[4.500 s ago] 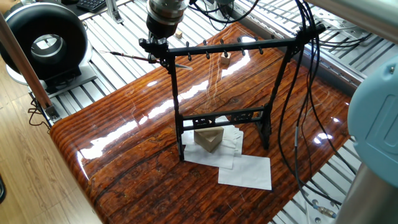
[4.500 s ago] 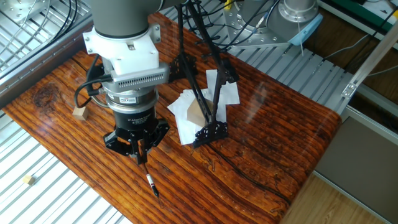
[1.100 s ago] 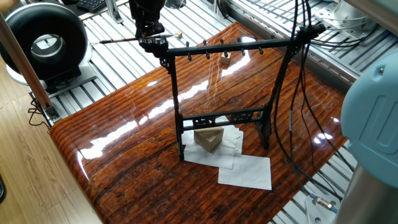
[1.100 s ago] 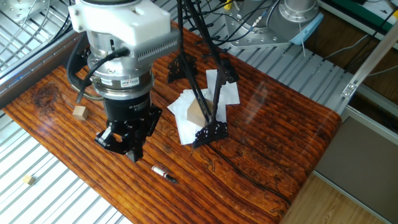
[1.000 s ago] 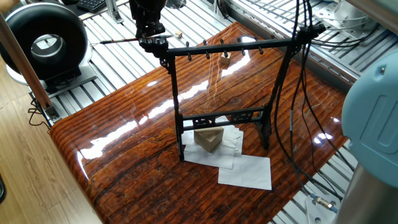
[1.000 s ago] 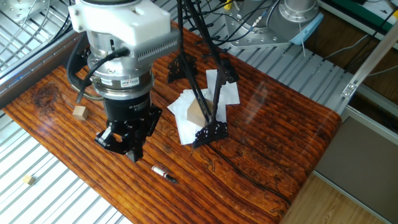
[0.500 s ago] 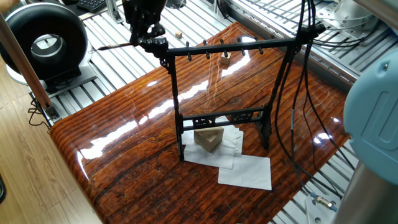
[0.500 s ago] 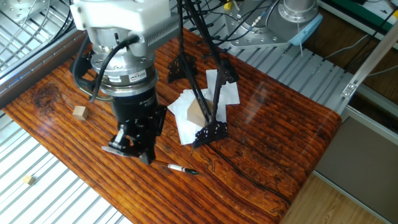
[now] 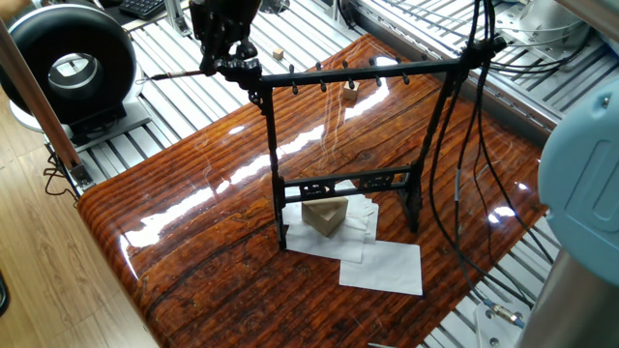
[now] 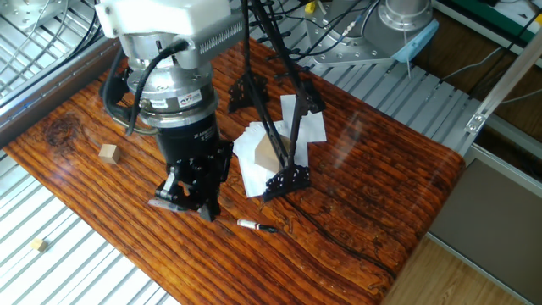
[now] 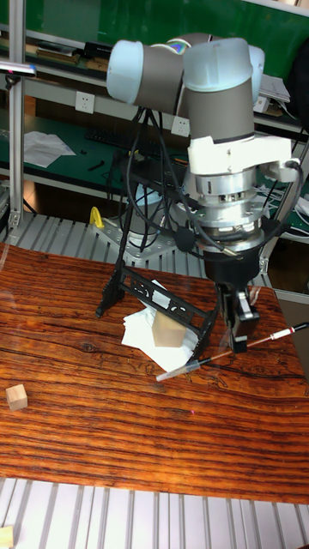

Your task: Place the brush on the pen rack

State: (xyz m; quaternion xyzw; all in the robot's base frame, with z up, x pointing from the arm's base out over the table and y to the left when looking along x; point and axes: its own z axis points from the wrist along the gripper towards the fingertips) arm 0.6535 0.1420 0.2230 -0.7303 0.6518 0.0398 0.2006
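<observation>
Brush point(image 9: 179, 73), thin and dark like a pencil, is held in my pincer point(image 9: 235, 66). The pincer is closed tight on it. The brush lies almost flat and pokes out to both sides of the pincer. In the tall fixed view I see the pincer point(image 11: 238, 343) grip the brush point(image 11: 202, 362) near its middle, with one end a bit lower than the other. In the other fixed view the brush point(image 10: 254, 226) sticks out from under the pincer point(image 10: 190, 202), up above the shiny brown wooden worktop point(image 10: 76, 127).

The tall black pen rack point(image 9: 274, 145) stands just beside the pincer. The end of its top bar, the one with the little pegs, is right next to the pincer. I cannot tell if the brush touches the rack.

Under the rack, well below the pincer, lie white paper sheets point(image 9: 382, 266) with a pale wooden wedge block point(image 9: 324, 217) on them. A small wooden cube point(image 10: 107, 152) sits on the worktop, away from the pincer on the far side from the rack.
</observation>
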